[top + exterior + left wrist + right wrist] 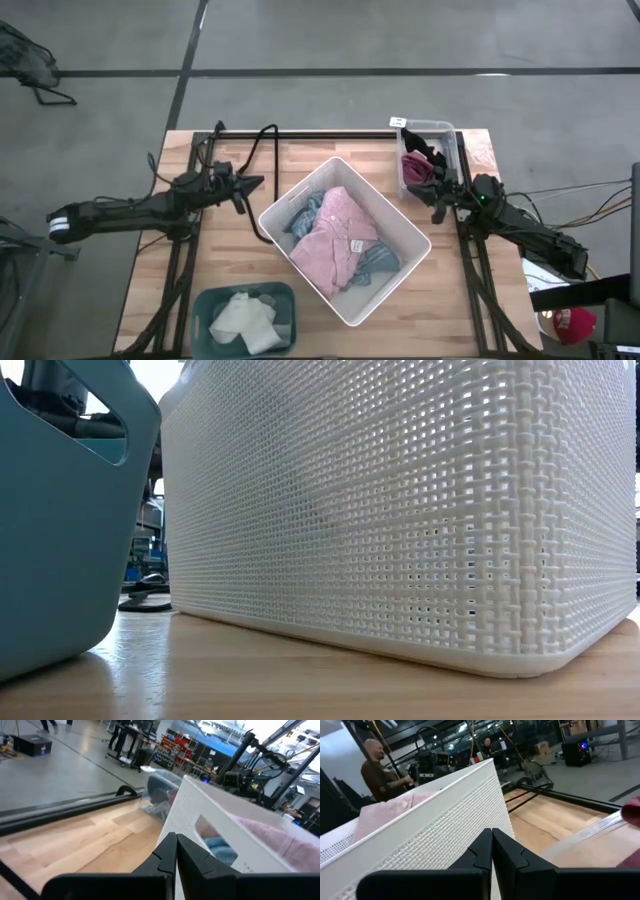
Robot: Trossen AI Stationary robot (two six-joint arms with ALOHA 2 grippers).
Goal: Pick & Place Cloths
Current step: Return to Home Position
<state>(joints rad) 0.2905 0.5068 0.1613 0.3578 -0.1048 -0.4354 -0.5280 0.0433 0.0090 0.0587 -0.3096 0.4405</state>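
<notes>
All the cloths in view are lying in bins, none on the bare wood of the table [225, 258]. The pink shirt [335, 240] is sitting on top in the white bin [388, 203] at the table's middle, with the blue striped garment [300, 215] showing beneath it on two sides. The black cloth [418, 148] and the maroon cloth [420, 170] are bunching together in the transparent bin [455, 140] at the corner on the right arm's side. The cream-white cloth [243, 318] is lying crumpled in the teal bin [245, 288] on the left arm's side.

These are soft, light, limp things — likely to sag and trail when lifted, not to slip or break. A pinch on a raised fold near a garment's middle would probably carry more fabric than a grab at a hem, and a dangling end could snag on the woven bin wall.

The left gripper [252, 184] is hovering over the wood just beside the white bin, fingers pressed together on nothing. The right gripper [438, 208] is hanging between the white bin and the transparent bin, likewise closed and empty — judging from the bins, nothing is waiting to be taken.
</notes>
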